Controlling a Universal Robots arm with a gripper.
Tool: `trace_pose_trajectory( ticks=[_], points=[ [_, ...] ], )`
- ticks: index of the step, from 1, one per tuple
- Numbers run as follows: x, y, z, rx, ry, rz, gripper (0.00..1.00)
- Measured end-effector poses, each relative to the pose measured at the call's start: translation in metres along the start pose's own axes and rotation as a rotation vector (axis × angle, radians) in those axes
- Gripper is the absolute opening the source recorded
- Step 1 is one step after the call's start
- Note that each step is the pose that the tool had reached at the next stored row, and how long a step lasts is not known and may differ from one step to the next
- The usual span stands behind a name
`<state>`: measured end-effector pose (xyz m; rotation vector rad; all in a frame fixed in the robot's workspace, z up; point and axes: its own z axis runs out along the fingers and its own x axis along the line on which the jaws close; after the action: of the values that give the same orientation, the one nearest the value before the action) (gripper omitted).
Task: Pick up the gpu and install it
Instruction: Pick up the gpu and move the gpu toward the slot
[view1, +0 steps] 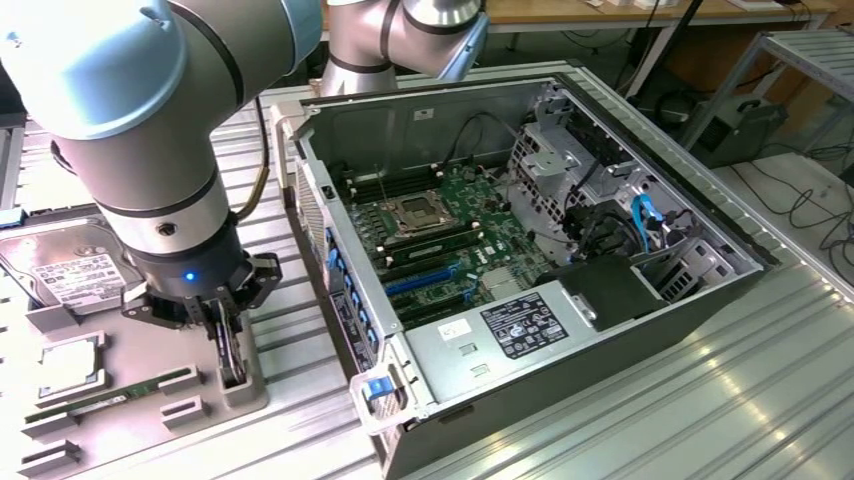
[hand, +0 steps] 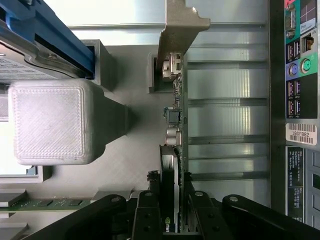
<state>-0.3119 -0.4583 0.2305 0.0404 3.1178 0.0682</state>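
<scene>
One open computer case (view1: 387, 125) takes the middle and right of the exterior view, and the grey fixture (view1: 147, 350) sits lower left. There the gpu (hand: 170, 165) stands on edge, directly between my fingers (hand: 149, 215). Its long axis runs away from my gripper (hand: 172, 217) toward its bracket (hand: 177, 30). My jaws pinch both its faces.

Robotics lab, robot arm (view1: 147, 150), opened PC tower (view1: 574, 400)
</scene>
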Motion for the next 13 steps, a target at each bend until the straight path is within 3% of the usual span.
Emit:
trace_pose_trajectory(
  ticks=[13],
  points=[
    [0.000,0.0006,-0.0152,0.0002,0.0004,0.000,0.27]
  ],
)
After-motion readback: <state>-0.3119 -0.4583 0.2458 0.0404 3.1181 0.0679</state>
